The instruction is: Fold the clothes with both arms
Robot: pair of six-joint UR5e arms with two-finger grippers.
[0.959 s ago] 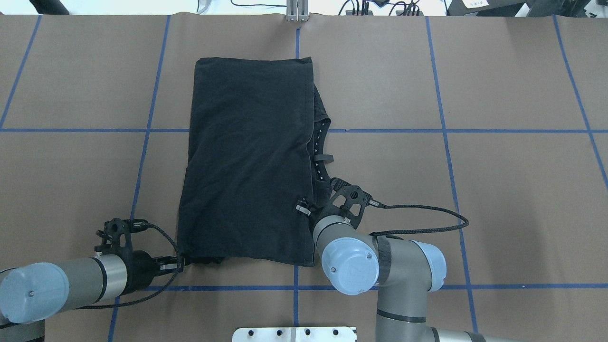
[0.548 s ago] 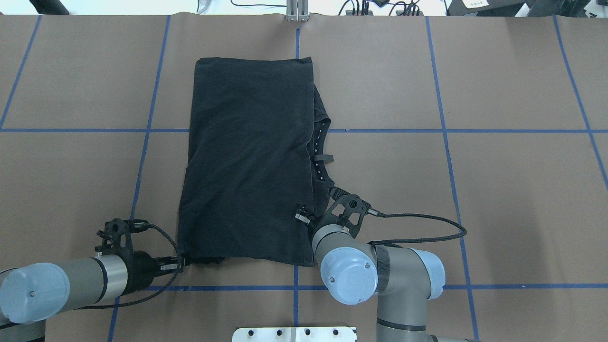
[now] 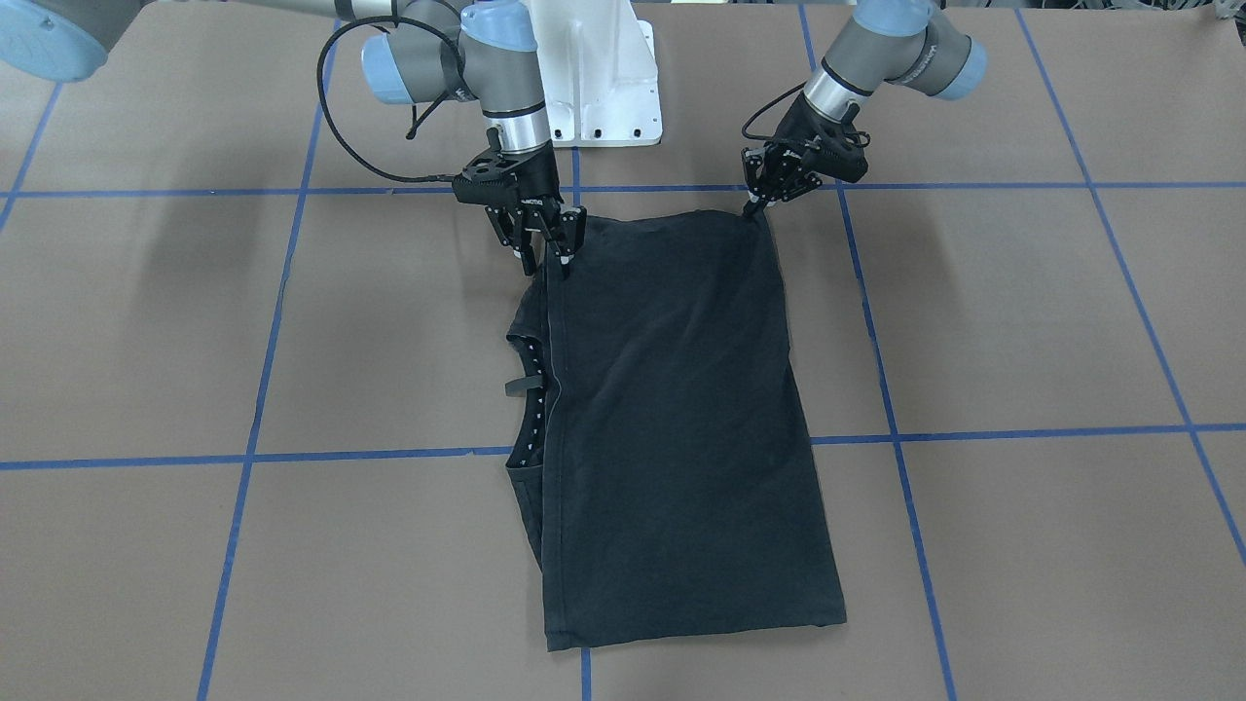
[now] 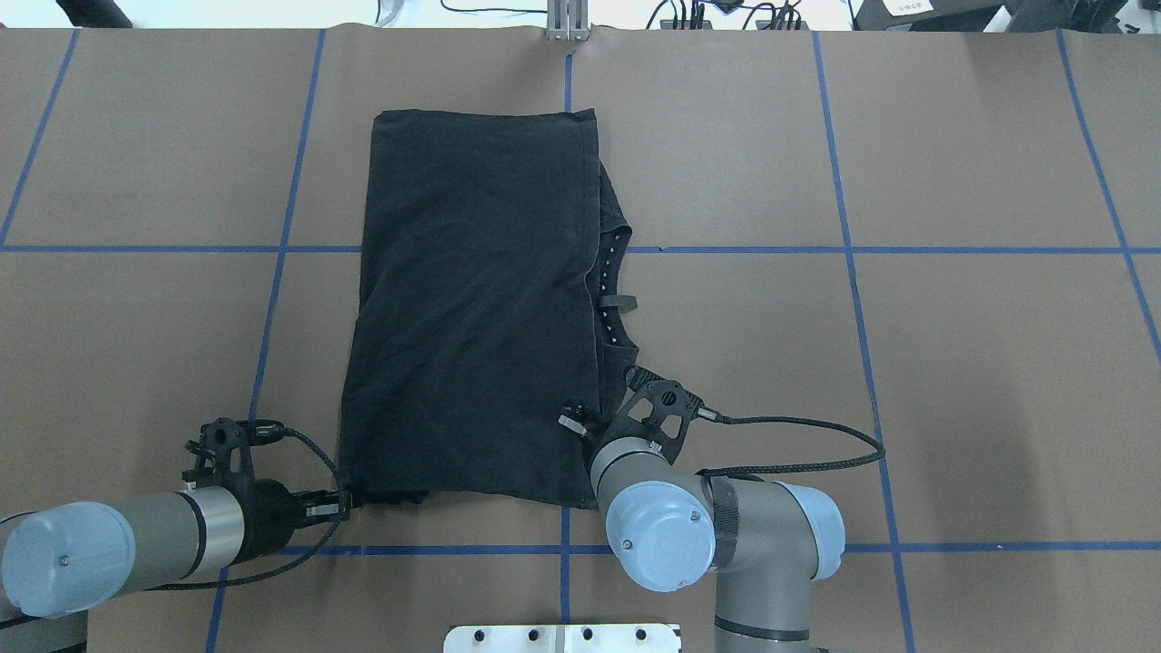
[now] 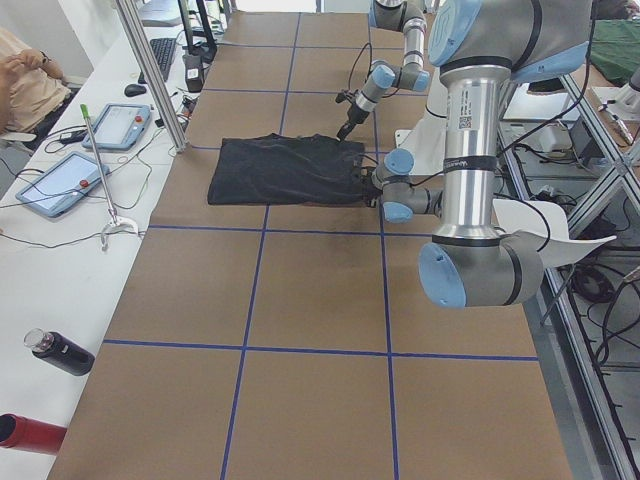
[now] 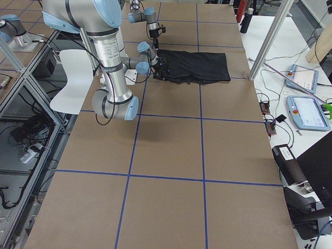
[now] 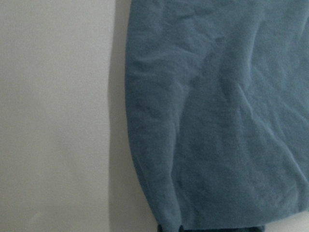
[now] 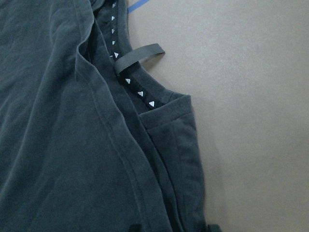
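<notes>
The black T-shirt (image 4: 472, 308) lies folded lengthwise in a tall rectangle on the brown table, also seen from the front (image 3: 681, 409). No graphic shows. Its collar with small white triangles (image 8: 128, 79) and a hang loop (image 8: 140, 54) peek out along the right edge. My left gripper (image 4: 337, 504) lies low at the shirt's near-left corner, shut on that corner (image 3: 753, 206). My right gripper (image 3: 543, 258) is open, with its fingers on either side of the shirt's right hem near the near-right corner (image 4: 580, 424).
The white pedestal base (image 3: 594, 78) stands just in front of the shirt's near edge. Blue tape lines (image 4: 726, 249) grid the table. A metal post (image 4: 567, 23) stands at the far edge. Tablets (image 5: 60, 185) and bottles (image 5: 60, 352) lie on the operators' side bench.
My right gripper has slid a little toward the robot and slightly left along the shirt's right edge. The left arm and the shirt have not moved.
</notes>
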